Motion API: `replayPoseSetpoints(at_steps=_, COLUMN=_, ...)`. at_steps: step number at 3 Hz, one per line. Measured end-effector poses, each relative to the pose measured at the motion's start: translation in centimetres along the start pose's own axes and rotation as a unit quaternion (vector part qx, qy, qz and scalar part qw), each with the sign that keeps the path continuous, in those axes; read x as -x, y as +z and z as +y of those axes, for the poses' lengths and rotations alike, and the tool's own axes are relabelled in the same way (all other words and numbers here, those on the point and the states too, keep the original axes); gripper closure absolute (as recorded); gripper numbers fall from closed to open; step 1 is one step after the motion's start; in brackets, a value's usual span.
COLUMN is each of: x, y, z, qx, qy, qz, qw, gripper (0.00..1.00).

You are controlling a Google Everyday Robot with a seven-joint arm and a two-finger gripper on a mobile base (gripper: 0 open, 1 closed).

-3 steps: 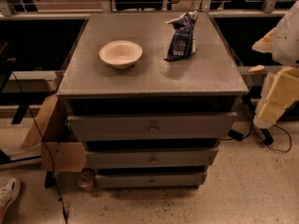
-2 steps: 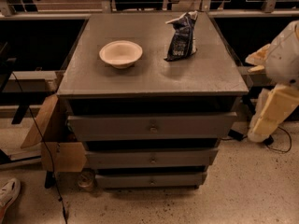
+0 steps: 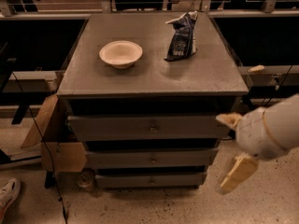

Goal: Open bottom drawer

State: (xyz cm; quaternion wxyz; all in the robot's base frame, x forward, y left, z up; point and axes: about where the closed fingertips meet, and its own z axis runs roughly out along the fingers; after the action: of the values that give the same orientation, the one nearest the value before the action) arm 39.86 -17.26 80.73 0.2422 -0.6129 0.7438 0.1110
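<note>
The bottom drawer [image 3: 150, 180] is the lowest and shortest of three grey drawer fronts in the cabinet, with a small round knob [image 3: 152, 181] at its centre. It sits pushed in, set back below the middle drawer [image 3: 152, 158]. My gripper [image 3: 230, 148] hangs at the right of the cabinet, level with the middle drawer and just off its right end. Its two cream fingers are spread wide, one finger [image 3: 227, 120] up and one [image 3: 235, 175] down, holding nothing. It touches no drawer.
On the cabinet top [image 3: 154, 73] stand a cream bowl [image 3: 120, 53] and a dark snack bag [image 3: 181, 37]. A cardboard box [image 3: 58, 146] leans at the cabinet's left. A small round object [image 3: 86, 181] and a cable [image 3: 51, 171] lie on the floor beside it, with a shoe [image 3: 7, 195] at bottom left.
My arm and gripper have moved down and to the left, from beside the cabinet top to beside the drawer fronts. The drawers have not moved.
</note>
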Motion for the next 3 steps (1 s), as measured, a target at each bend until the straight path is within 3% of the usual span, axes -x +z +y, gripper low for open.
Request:
replayPoseSetpoints(at_steps=1, x=-1.8, y=9.3, z=3.7, qx=0.041, qy=0.032, qz=-0.040, qw=0.9978, gripper=0.00)
replayPoseSetpoints(at_steps=2, x=-3.9, y=18.9, z=7.6, qx=0.091, qy=0.067, qz=-0.032, qw=0.9931, gripper=0.00)
replayPoseSetpoints(at_steps=3, x=-4.0, y=20.5, z=6.9, qx=0.073, qy=0.098, qz=-0.033, qw=0.9919, gripper=0.00)
